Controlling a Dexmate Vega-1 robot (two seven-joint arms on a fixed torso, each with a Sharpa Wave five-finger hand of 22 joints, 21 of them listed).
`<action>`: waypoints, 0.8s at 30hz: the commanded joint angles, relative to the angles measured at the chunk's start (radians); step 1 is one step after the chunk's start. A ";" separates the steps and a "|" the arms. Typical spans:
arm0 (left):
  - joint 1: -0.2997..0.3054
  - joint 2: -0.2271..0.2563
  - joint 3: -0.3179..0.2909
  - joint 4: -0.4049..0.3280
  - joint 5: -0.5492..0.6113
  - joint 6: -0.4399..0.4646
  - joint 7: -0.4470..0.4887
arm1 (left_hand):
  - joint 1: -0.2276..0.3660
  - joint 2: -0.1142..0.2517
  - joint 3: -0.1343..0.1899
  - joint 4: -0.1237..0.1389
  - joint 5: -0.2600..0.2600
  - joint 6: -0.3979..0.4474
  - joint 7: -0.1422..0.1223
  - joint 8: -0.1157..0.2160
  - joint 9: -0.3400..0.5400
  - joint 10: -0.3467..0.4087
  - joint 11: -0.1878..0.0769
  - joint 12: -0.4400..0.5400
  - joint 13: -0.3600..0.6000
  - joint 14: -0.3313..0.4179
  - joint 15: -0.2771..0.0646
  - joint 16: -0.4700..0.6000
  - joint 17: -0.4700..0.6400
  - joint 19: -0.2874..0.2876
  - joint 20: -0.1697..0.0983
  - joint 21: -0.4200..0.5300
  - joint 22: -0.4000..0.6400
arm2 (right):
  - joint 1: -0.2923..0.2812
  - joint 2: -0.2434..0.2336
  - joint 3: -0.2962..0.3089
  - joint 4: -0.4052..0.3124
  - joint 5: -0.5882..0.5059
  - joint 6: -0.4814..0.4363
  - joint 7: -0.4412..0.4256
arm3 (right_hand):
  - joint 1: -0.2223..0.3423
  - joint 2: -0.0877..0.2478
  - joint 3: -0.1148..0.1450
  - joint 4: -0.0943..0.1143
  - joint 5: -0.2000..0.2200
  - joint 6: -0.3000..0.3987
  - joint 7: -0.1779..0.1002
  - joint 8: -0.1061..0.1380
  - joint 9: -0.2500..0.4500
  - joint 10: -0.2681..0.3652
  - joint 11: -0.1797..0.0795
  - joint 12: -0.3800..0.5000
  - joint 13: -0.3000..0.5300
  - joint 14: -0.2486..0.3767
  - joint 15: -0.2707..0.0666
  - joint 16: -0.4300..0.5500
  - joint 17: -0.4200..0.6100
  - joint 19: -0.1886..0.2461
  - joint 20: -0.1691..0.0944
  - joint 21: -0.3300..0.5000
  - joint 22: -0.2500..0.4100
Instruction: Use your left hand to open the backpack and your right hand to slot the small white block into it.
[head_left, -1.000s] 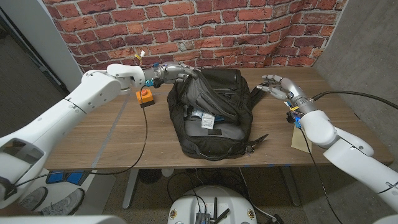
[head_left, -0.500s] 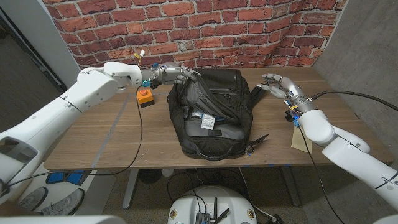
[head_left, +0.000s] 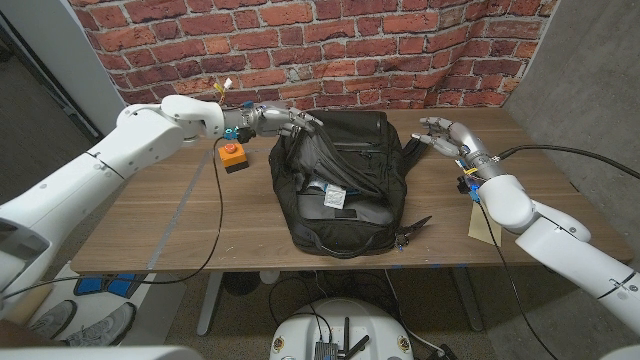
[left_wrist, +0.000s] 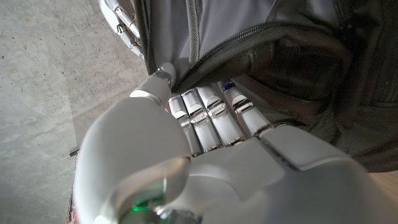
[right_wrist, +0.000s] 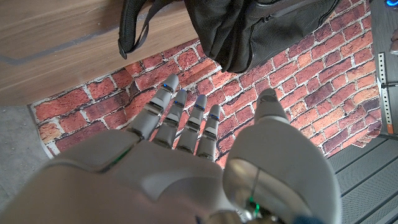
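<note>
The black backpack (head_left: 340, 185) lies on its back across the middle of the wooden table (head_left: 180, 225), its base close to the near edge; the fabric is a matte woven nylon, the main compartment unzipped and gaping, a grey lining showing inside; a white tag (head_left: 335, 195) with small print sits in that opening — the writing is too small to read; whether the small white block is in there I cannot tell. A strap (head_left: 415, 226) trails off the bag's near right corner onto bare wood; at the table's right edge lies a pale tan flat piece (head_left: 482, 226), half under the right forearm.

Left of the bag, an orange box with a red round button (head_left: 232, 155) stands just beside a cable; open tabletop spreads to the near left of it. The left hand (head_left: 285, 120) is at the bag's far left corner, its fingers (left_wrist: 211, 115) tucked under the zippered edge of the flap, gripping it and holding it raised; the wrist view shows smooth white shell and metal finger segments against the ribbed zipper tape. The right hand (head_left: 445, 135) hovers off the bag's far right corner, fingers (right_wrist: 177, 115) spread and holding nothing. Behind the table, a hanging sheet printed with red bricks.
</note>
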 joint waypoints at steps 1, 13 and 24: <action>-0.012 0.033 -0.006 -0.008 0.005 0.005 -0.061 | -0.018 -0.013 0.003 0.002 0.001 -0.030 -0.003 0.001 0.002 -0.051 0.014 -0.001 0.004 -0.039 -0.084 -0.001 0.001 -0.022 -0.071 0.001 0.003 | 0.017 -0.005 -0.017 0.021 0.008 0.024 -0.009 | 0.008 0.004 0.003 -0.005 0.008 0.007 0.002 0.001 -0.001 -0.004 0.003 -0.002 0.003 -0.006 -0.031 -0.002 0.001 -0.001 0.000 -0.001 0.002; -0.026 0.050 -0.010 0.000 0.005 -0.005 -0.117 | -0.030 -0.054 -0.032 -0.003 -0.006 -0.125 -0.016 0.000 -0.001 -0.187 0.035 0.000 0.005 -0.181 -0.052 0.003 0.006 -0.074 -0.054 0.002 0.003 | 0.036 -0.006 -0.036 0.035 0.007 0.034 -0.010 | 0.008 0.005 0.003 -0.008 0.009 0.008 0.002 -0.002 -0.001 -0.005 0.004 -0.001 0.003 -0.005 -0.031 -0.003 0.000 -0.001 0.001 -0.001 0.002; -0.035 0.039 -0.009 0.030 0.008 -0.041 -0.159 | -0.054 -0.083 -0.083 0.007 -0.014 -0.172 -0.021 0.004 -0.007 -0.285 0.041 0.002 -0.001 -0.293 -0.021 0.004 0.004 -0.134 -0.041 -0.003 0.001 | 0.039 -0.010 -0.038 0.035 0.009 0.030 -0.014 | 0.008 0.006 0.003 -0.010 0.009 0.008 0.002 -0.004 -0.001 -0.006 0.004 -0.002 0.002 -0.005 -0.031 -0.004 -0.002 -0.001 0.001 -0.001 0.002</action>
